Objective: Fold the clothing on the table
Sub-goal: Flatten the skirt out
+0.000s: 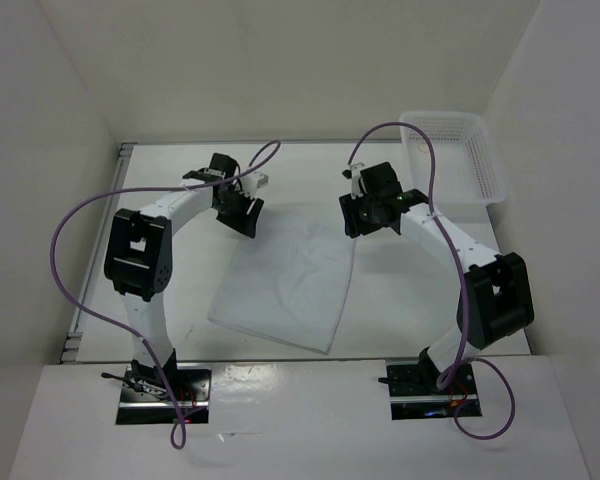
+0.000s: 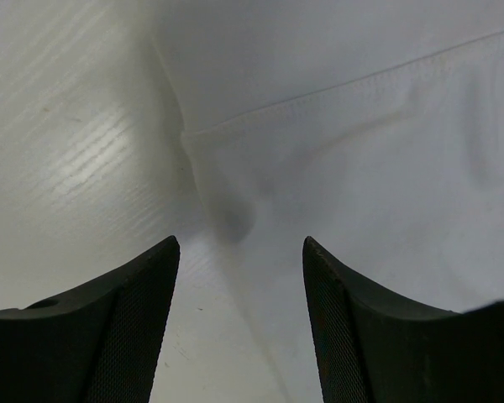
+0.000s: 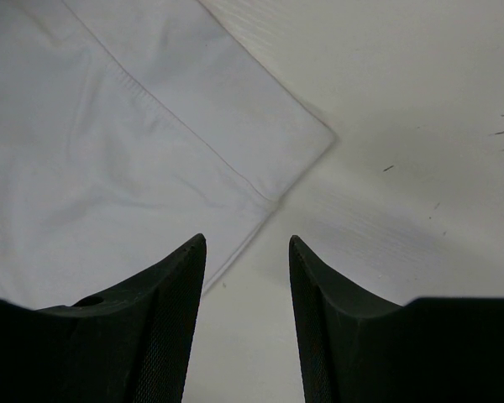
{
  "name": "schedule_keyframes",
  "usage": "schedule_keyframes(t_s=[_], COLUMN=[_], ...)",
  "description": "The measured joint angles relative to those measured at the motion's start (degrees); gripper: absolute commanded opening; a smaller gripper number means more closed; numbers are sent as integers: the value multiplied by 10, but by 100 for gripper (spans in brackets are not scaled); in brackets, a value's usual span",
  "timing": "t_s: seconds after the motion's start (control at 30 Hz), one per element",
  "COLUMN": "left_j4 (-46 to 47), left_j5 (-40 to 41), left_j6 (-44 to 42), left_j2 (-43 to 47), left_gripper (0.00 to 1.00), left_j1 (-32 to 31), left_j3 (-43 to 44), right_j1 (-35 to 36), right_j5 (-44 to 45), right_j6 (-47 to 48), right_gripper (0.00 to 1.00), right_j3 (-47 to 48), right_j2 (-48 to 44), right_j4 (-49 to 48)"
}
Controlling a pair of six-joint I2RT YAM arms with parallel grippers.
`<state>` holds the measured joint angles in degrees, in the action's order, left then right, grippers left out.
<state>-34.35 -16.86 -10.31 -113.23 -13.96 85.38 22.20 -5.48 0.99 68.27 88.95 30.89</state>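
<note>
The clothing (image 1: 290,285) lies spread flat at frame centre on the table (image 1: 410,300). The left gripper (image 1: 244,218) hangs over its upper-left corner, jaws spread and pinching nothing. The right gripper (image 1: 355,222) hangs over the upper-right corner, likewise spread. A mesh basket (image 1: 460,160) stands at upper right.

Clothing (image 1: 288,285) flat on table (image 1: 395,300); basket (image 1: 452,150) far right corner.

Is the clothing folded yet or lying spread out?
Spread out. The clothing lies flat on the table, its far corners showing hemmed edges, no flap turned over.
</note>
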Motion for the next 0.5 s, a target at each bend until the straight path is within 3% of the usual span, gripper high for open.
schedule_keyframes(t_s=[0.27, 0.37, 0.5], left_j4=[-2, 0, 1], left_j5=[13, 19, 25], left_j6=[-3, -3, 0], left_j2=[4, -3, -10], left_gripper=[66, 61, 25], left_j1=[-10, -17, -22], left_j3=[-54, -55, -53], right_j1=[0, 0, 0], right_j5=[-4, -5, -6], right_j6=[2, 2, 4], right_gripper=[49, 49, 49], right_j3=[-2, -2, -5], right_j2=[0, 0, 0], right_j4=[0, 0, 0])
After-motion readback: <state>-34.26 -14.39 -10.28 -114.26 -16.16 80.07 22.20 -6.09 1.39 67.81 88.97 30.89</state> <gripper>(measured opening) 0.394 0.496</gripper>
